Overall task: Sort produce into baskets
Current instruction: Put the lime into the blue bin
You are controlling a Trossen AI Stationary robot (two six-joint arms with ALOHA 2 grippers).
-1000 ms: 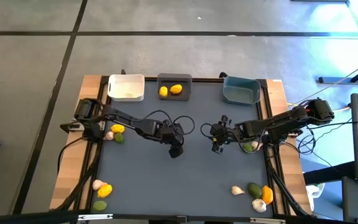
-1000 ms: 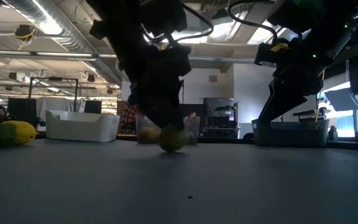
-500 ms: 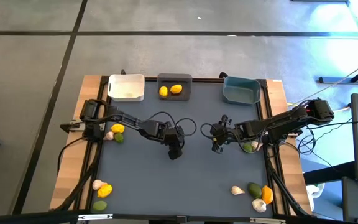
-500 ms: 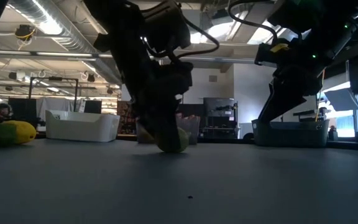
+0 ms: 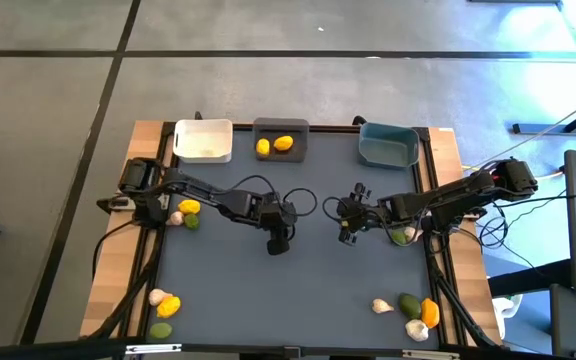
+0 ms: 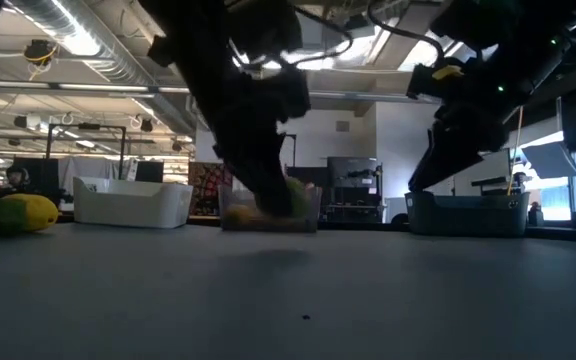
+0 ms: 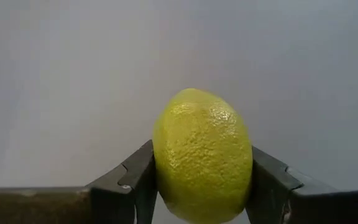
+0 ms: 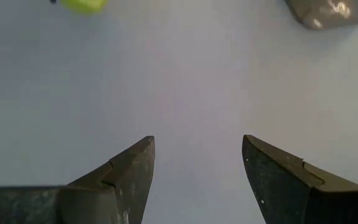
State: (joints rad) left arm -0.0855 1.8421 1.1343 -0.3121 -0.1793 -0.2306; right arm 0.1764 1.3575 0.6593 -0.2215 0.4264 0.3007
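My left gripper (image 5: 277, 241) is over the middle of the table, shut on a yellow-green lime-like fruit (image 7: 202, 155), which also shows in the low view (image 6: 294, 194) above the table top. My right gripper (image 5: 348, 230) hovers open and empty to its right, fingers apart over bare table (image 8: 197, 168). At the far edge stand the white basket (image 5: 203, 140), the dark grey basket (image 5: 281, 128) with two yellow fruits (image 5: 273, 145), and the teal basket (image 5: 388, 146). My left gripper pinches the fruit's two opposite sides (image 7: 161, 163) between its two fingers (image 7: 135, 180), which come from above and point down. The fruit's rounded end sticks out past the fingertips. The fruit is lifted clear of the table.
Loose produce lies in groups: at the left edge (image 5: 188, 212), the near left corner (image 5: 163, 305), the near right corner (image 5: 413, 312), and a green fruit under the right arm (image 5: 401, 237). Dark mat lies open between the arms and the baskets.
My left gripper has risen with the lime-like fruit, which sat on the table a second ago and now hangs clear of it. The gripper has also shifted slightly toward the table's left. The right arm has barely moved.
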